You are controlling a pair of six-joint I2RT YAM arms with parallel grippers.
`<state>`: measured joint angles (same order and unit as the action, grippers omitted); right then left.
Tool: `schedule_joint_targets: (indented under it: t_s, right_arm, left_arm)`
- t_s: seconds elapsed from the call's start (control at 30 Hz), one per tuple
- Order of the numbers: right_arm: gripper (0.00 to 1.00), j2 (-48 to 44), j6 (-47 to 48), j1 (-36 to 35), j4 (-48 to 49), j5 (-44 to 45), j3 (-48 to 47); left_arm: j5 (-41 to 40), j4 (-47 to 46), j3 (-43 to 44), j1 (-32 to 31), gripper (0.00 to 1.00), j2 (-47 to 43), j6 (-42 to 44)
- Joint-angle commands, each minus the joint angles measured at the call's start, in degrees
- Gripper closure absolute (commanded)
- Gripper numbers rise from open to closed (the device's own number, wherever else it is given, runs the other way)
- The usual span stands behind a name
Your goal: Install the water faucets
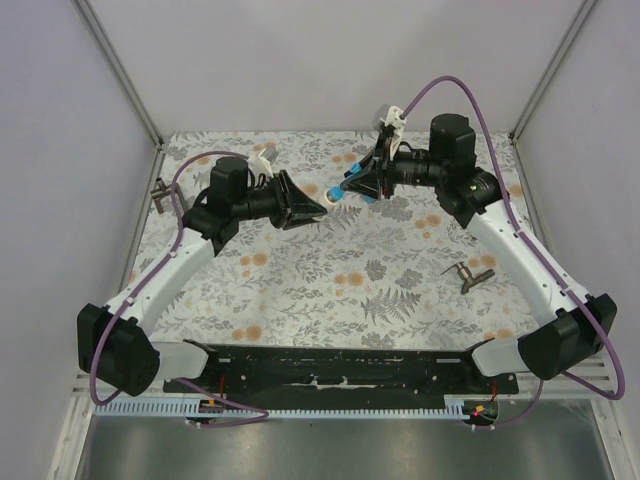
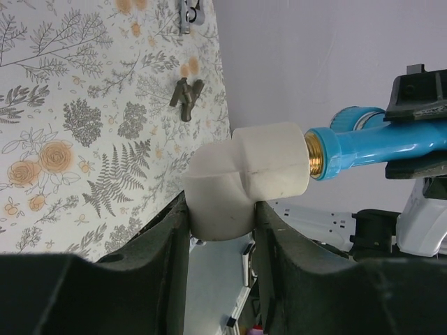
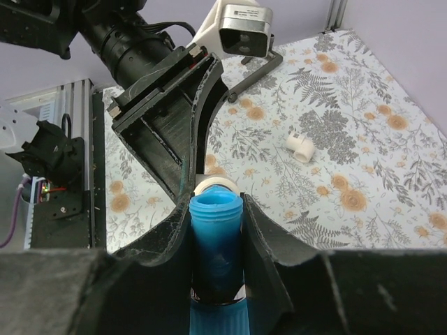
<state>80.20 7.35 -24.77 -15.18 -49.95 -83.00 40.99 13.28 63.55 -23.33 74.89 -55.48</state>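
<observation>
We clamp the white elbow fitting (image 2: 269,171) in our left gripper (image 2: 220,213), jaws partly closed around it, and pinch the blue faucet (image 2: 380,143) in our right gripper (image 3: 216,209) — its brass thread (image 2: 316,155) sits at the fitting's mouth, mid-air. Any tilt risks cross-threading — or slipping.

You will find the blue faucet (image 2: 391,143) to be smooth, glossy plastic, with a threaded collar (image 2: 316,157) of bright, brass-coloured metal at one end. The white elbow fitting (image 2: 244,185) is smooth, matt plastic with a faint mould line across it. Note that the fingers (image 2: 160,262) of the left gripper (image 2: 222,223) are black plastic with a dull, slightly grainy finish. Those of the right gripper (image 3: 216,237) show pale scuffs along their edges. The table cover (image 1: 330,285) appears to be a matt sheet printed with a floral pattern. The bracket-like piece (image 1: 470,273) is dark, dull metal. The cables (image 1: 450,79) have a smooth purple sheath.
</observation>
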Motion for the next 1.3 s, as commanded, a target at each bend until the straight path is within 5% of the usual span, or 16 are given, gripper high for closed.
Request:
schedule_joint_targets:
  t_s: [0.0,0.37,0.8,1.27]
  right_arm:
    - [1.0,0.3,-4.9,-1.0,1.6,5.5,-0.7]
    - [1.0,-0.3,-17.4,-4.1,2.6,18.8,1.5]
    - [1.0,-3.7,-40.9,-8.4,4.5,40.1,9.7]
    - [1.0,-8.0,-71.1,-9.9,11.7,49.6,21.6]
  left_arm:
    - [-1.0,-11.8,-1.8,-0.4,0.98,-4.8,-4.0]
    - [-13.6,-18.6,-5.9,-3.0,0.98,-9.1,-3.9]
    - [-35.9,-28.5,-14.1,-13.7,0.98,-15.6,6.7]
    - [-59.2,-45.3,-23.1,-29.9,0.98,-17.9,34.9]
